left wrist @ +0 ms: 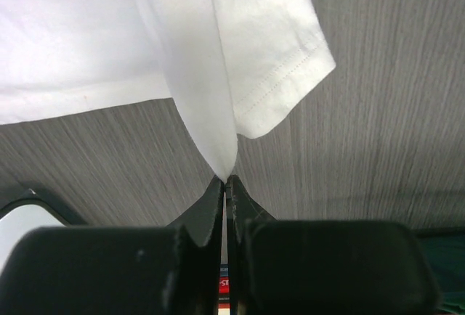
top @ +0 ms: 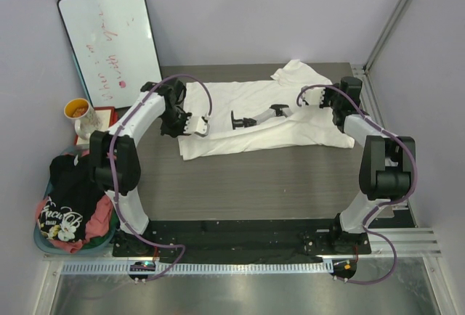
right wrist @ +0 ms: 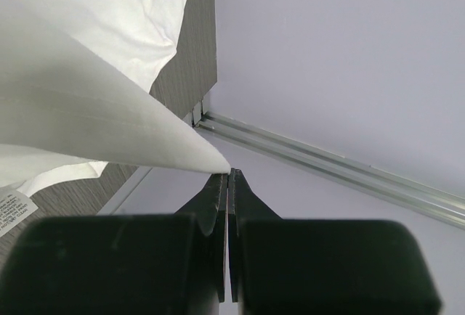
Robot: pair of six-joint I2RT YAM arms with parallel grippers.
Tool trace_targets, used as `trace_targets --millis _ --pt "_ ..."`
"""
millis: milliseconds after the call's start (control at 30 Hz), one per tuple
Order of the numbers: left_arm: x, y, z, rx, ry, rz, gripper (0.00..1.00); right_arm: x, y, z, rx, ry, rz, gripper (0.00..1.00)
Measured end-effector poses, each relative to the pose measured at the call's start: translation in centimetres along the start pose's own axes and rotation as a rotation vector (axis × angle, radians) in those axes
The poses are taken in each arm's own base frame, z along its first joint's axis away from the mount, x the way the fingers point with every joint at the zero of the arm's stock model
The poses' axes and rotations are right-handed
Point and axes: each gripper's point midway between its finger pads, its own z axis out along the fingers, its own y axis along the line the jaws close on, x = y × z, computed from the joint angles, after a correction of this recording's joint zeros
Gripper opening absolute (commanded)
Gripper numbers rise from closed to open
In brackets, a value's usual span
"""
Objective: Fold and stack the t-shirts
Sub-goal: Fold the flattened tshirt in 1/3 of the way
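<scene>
A large white t-shirt (top: 247,123) lies spread across the middle of the table, its black chest graphic (top: 256,118) facing up. My left gripper (top: 203,126) is at its left end, shut on a pinch of the white fabric (left wrist: 218,112) that rises in a fold to the jaws (left wrist: 227,179), with a sleeve (left wrist: 280,75) beside it. My right gripper (top: 304,99) is at the shirt's right end, shut on a pointed fold of the same shirt (right wrist: 109,126) at the fingertips (right wrist: 229,173). A black t-shirt (top: 69,195) with pale lettering and a pink-red one (top: 102,217) sit in the basket.
The teal-rimmed laundry basket (top: 41,241) stands off the table's near left corner. A whiteboard (top: 109,43) leans at the back left, with a cup (top: 81,115) in front of it. A metal rail (right wrist: 349,166) and walls border the table's right and back sides.
</scene>
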Motion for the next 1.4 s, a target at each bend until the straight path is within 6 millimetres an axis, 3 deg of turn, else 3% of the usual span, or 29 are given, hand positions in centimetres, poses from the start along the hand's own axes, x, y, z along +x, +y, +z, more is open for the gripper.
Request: trace_targets --millis 467,1133,1233,1267,1300,1333,1367,1400 --pt "1.1 2.3 1.9 -0.078 0.027 -0.056 0.0 0.5 -0.3 0.2 0.02 0.029 0.002 0.01" --pt "1.7 4.9 3.1 -0.169 0.043 -0.096 0.01 1.3 1.9 1.7 -0.007 0.065 0.02 0.01" --pt "1.9 5.3 3.4 -0.18 0.05 -0.1 0.11 1.5 2.3 2.1 -0.01 0.078 0.023 0.01" --pt "2.0 5.4 3.5 -0.185 0.054 -0.103 0.21 1.6 2.3 2.1 -0.007 0.081 0.022 0.1" --pt "2.1 5.5 3.6 -0.19 0.056 -0.105 0.4 1.6 2.4 2.2 -0.005 0.084 0.022 0.15" --pt "2.1 5.7 3.7 -0.197 0.058 -0.109 0.45 1.8 2.3 2.3 0.0 0.091 0.022 0.23" --pt "2.3 5.9 3.9 -0.211 0.065 -0.124 0.48 2.0 2.2 2.3 0.009 0.102 0.021 0.43" --pt "2.4 6.3 3.9 -0.226 0.071 -0.13 0.55 2.2 2.2 2.5 0.02 0.115 0.022 0.53"
